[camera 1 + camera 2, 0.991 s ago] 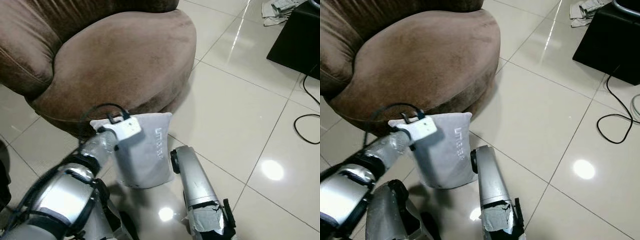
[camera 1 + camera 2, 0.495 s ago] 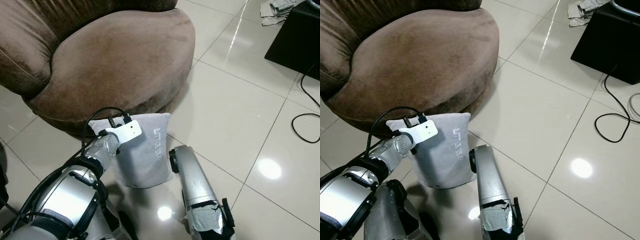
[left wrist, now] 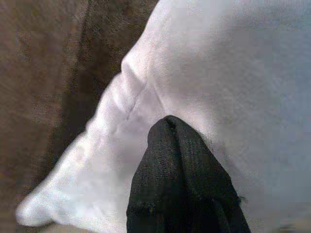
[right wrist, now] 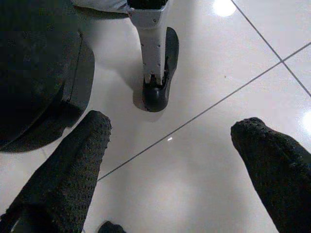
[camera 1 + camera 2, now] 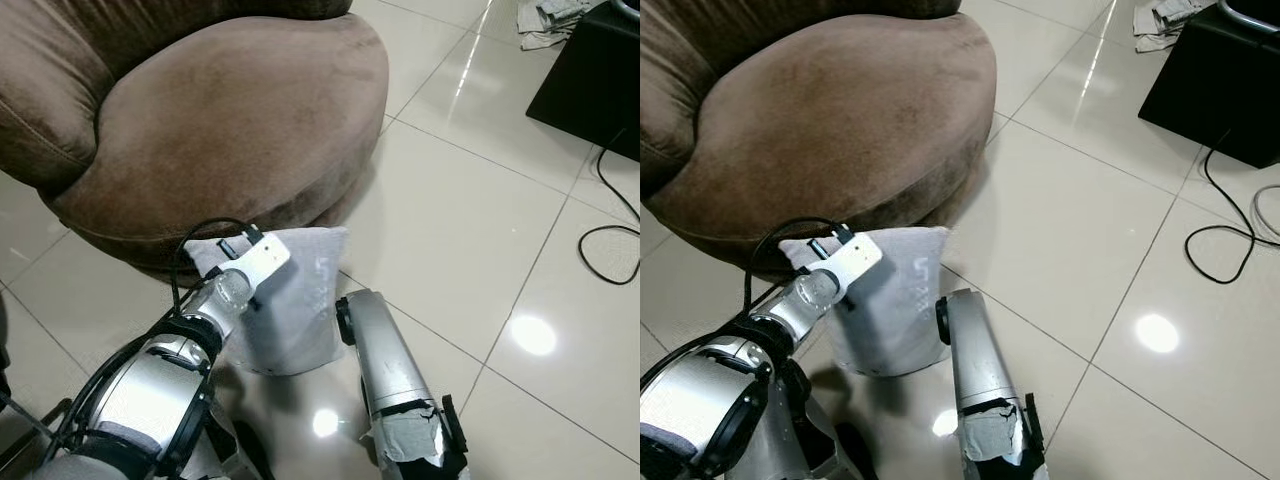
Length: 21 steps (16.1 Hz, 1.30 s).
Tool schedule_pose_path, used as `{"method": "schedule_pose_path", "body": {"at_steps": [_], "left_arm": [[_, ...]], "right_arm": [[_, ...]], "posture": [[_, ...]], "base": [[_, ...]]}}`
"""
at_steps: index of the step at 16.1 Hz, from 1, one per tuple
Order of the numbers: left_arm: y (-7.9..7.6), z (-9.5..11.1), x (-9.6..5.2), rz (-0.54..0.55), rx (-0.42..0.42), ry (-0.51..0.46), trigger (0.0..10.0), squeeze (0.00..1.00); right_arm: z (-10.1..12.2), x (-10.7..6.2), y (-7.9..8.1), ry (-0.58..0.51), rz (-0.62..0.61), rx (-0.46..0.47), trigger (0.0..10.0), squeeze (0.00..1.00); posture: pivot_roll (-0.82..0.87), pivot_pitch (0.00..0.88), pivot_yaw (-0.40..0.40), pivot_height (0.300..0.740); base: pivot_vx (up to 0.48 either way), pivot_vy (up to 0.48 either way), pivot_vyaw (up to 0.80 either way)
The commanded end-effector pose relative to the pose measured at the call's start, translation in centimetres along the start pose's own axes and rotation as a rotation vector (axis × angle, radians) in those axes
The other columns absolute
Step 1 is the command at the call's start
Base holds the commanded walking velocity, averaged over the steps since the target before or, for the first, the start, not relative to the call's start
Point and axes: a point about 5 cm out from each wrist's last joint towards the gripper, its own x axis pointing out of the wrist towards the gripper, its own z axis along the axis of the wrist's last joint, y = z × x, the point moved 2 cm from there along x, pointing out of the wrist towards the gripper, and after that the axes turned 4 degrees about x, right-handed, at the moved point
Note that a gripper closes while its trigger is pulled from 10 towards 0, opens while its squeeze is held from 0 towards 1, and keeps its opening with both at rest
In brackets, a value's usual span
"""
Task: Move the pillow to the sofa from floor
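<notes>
Pillow (image 5: 295, 300): light grey, upright, just in front of the sofa base, between the two arms; its lower edge sits at floor level, though contact with the tiles cannot be judged.

Left gripper (image 3: 181, 145): at the pillow's upper corner nearest the sofa. In the left wrist view the black fingers (image 3: 182, 184) lie pressed together, tips buried in a pinched fold of the grey cloth, clamped on the pillow.

Right gripper (image 4: 170, 160): arm hangs low beside the pillow, pointing down at the floor; fingers spread wide apart with bare tile between them, touching nothing.

Sofa (image 5: 230, 110): brown, rounded seat, directly behind the pillow.

Floor (image 5: 470, 230): glossy pale tiles. Black box (image 5: 590, 75) and black cable (image 5: 610, 240) on the robot's right.
</notes>
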Motion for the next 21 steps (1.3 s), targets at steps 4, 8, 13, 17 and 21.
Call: {"method": "schedule_pose_path", "body": {"at_steps": [4,8,13,17,21], "left_arm": [[-0.3,-1.8,-0.2,0.015,-0.022,0.057,10.0,1.00],[-0.3,-2.0,-0.2,-0.007,-0.068,0.070,10.0,1.00],[0.5,-1.7,-0.2,0.041,-0.069,0.057,10.0,1.00],[0.6,-1.9,-0.2,0.036,-0.096,0.064,10.0,1.00],[0.6,-1.9,-0.2,0.032,-0.097,0.069,10.0,1.00]], "right_arm": [[-1.3,-1.1,0.5,0.049,-0.001,0.027,10.0,0.00],[-1.6,-1.3,0.7,0.051,0.000,0.029,10.0,0.00],[-1.7,-1.5,0.8,0.056,0.002,0.029,10.0,0.00],[-1.6,-1.5,0.6,0.056,-0.001,0.028,10.0,0.00],[-1.4,-1.3,0.4,0.055,-0.003,0.026,10.0,0.00]], "posture": [[-0.57,0.266,0.051,0.480],[-0.57,0.260,0.054,0.480],[-0.57,0.259,0.054,0.480],[-0.57,0.263,0.050,0.480],[-0.58,0.263,0.049,0.480]], "base": [[0.000,0.000,0.00],[0.000,0.000,0.00],[0.000,0.000,0.00],[0.000,0.000,0.00],[0.000,0.000,0.00]]}}
